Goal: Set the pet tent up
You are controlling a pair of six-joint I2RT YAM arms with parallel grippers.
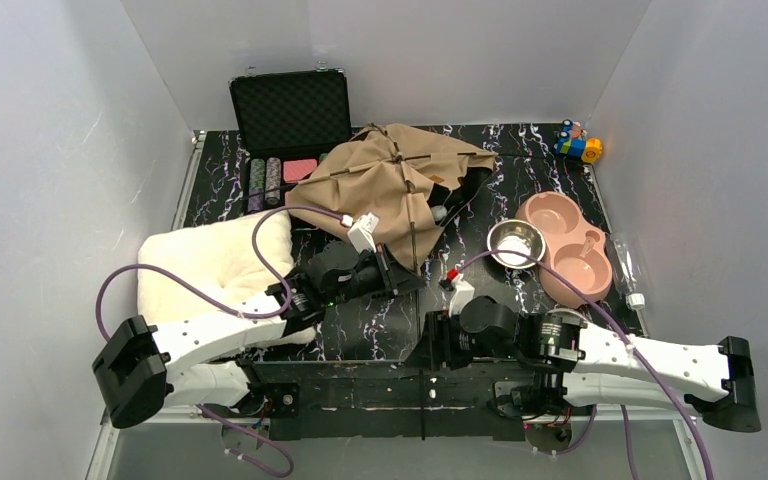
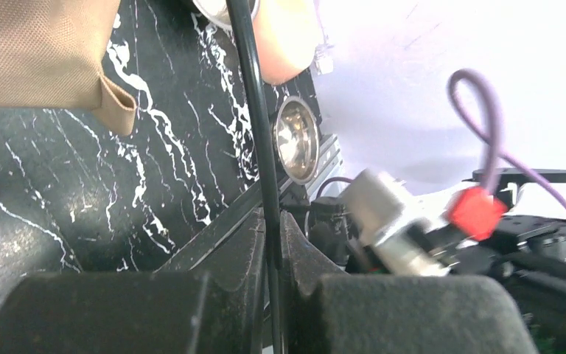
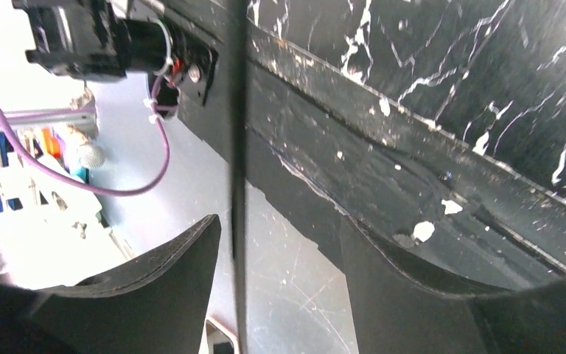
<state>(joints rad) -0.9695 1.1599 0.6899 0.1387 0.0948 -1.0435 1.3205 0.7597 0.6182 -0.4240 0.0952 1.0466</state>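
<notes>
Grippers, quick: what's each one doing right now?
Left gripper: closed on the tent's thin black pole.
Right gripper: open; the pole passes between its fingers, ungripped.

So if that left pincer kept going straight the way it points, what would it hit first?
Most likely the steel bowl, which lies ahead of the left pincer. Depth is hard to judge from these views.

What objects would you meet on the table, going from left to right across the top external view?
Fluffy cream cushion → pet tent → steel bowl → pink double feeder → clear plastic bottle. The open black case and the small toy overlap others sideways, so they are left out.
</notes>
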